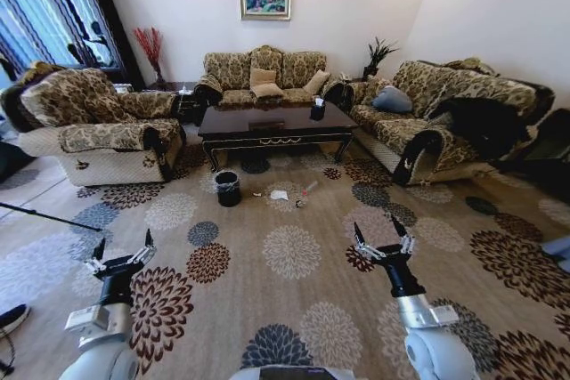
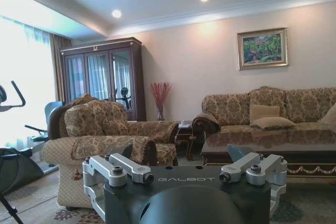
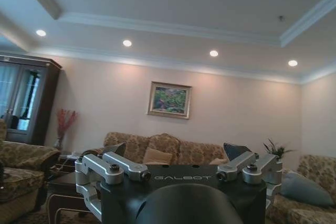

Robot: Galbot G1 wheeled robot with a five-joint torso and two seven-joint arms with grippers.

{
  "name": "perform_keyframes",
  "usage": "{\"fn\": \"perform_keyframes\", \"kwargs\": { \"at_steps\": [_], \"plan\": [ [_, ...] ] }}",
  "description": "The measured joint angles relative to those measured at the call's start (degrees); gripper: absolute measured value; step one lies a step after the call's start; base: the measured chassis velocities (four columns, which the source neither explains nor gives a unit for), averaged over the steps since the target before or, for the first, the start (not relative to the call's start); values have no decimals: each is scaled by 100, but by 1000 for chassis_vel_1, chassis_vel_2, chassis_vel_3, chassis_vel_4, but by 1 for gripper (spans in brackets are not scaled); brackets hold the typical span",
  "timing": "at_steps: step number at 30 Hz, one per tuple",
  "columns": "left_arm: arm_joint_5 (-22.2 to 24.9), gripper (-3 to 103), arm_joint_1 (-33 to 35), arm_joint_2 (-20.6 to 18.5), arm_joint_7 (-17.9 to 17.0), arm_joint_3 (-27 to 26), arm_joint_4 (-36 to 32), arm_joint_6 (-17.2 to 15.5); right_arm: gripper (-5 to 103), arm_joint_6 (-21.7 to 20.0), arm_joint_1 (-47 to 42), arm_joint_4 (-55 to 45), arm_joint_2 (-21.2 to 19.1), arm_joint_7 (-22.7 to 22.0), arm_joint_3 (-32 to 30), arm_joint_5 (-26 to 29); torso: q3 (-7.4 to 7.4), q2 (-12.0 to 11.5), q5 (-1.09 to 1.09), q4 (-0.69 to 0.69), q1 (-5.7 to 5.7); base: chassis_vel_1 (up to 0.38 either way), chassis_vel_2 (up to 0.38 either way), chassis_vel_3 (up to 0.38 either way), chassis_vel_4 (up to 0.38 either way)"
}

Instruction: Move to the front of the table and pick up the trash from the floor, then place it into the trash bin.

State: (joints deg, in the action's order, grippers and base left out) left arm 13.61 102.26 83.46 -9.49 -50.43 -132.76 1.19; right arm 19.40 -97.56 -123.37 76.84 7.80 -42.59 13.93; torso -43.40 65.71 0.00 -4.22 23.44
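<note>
Trash lies well ahead of both grippers, on the carpet before the coffee table.

The crumpled white paper [image 1: 279, 194] sits between trash bin [image 1: 228, 189] and table [image 1: 276, 124], roughly centred; left gripper [image 1: 123, 247] and right gripper [image 1: 381, 236] hover high, fingers spread apart, neither clearly nearer.

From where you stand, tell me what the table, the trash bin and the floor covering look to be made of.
The table: apparently dark wood with a glossy finish, since its top mirrors the room; pale ornamental trim runs along its apron. The trash bin: black and rigid-looking, probably plastic, with a crinkled liner at its rim that looks like thin film. The floor covering: a matte woven carpet with a flower pattern.
</note>
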Motion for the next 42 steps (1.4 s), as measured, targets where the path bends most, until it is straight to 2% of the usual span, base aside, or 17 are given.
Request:
{"fn": "perform_keyframes", "kwargs": {
  "at_steps": [6,8,28,42],
  "plan": [
    [7,100,3,23,-6,4,66,83,100,-147,18,36,25,-307,23,50,42,-81,0,0,-39,0,0,0,0],
    [5,100,-2,25,-6,15,103,95,100,-156,28,56,27,-392,23,93,90,-171,0,0,-80,0,0,0,0],
    [41,100,-59,-11,21,70,249,141,100,-87,47,235,92,-462,6,133,436,-791,0,0,-355,0,0,0,0],
    [-24,100,-82,9,46,103,327,174,100,-97,93,326,104,-521,8,134,627,-1135,0,0,-507,0,0,0,0]
  ]
}}
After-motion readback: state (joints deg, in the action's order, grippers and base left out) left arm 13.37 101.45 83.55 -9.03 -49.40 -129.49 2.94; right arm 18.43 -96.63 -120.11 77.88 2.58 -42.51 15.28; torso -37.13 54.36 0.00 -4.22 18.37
